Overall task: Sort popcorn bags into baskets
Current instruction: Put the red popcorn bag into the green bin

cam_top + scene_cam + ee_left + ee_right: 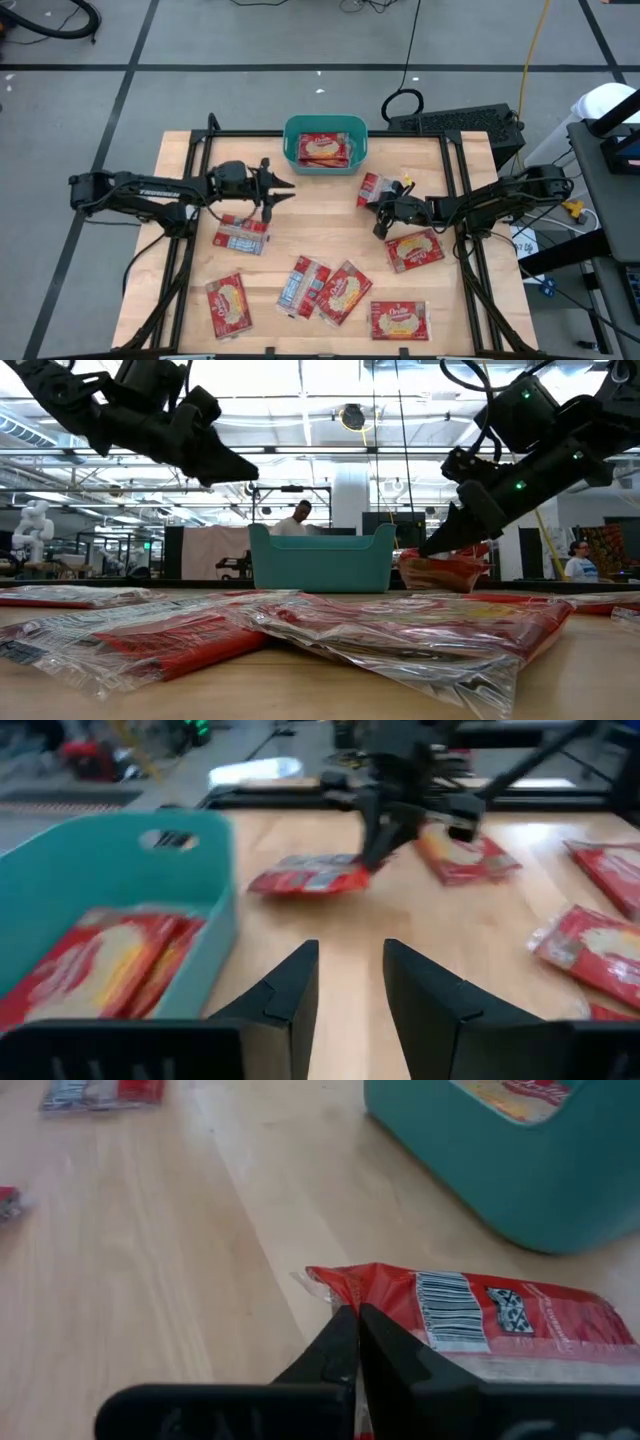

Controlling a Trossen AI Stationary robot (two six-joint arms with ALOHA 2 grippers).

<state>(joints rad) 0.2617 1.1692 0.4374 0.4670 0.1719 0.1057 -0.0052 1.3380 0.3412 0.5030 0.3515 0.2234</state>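
Nearest on the pale wooden worktop (300,235) lie flat red plastic popcorn bags (330,290) with cream label patches. Mid-worktop, the right pincer (356,1342) is clamped on the edge of one red packet (470,1315). The left pincer (350,982) hovers narrowly parted, holding nothing. Farthest, the teal rounded plastic basket (325,128) contains a packet

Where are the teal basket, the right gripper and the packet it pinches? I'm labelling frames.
teal basket (325,165): high view, front rim.
right gripper (357,1342): right wrist view, closed fingertips.
pinched popcorn packet (470,1312): right wrist view, barcode side.
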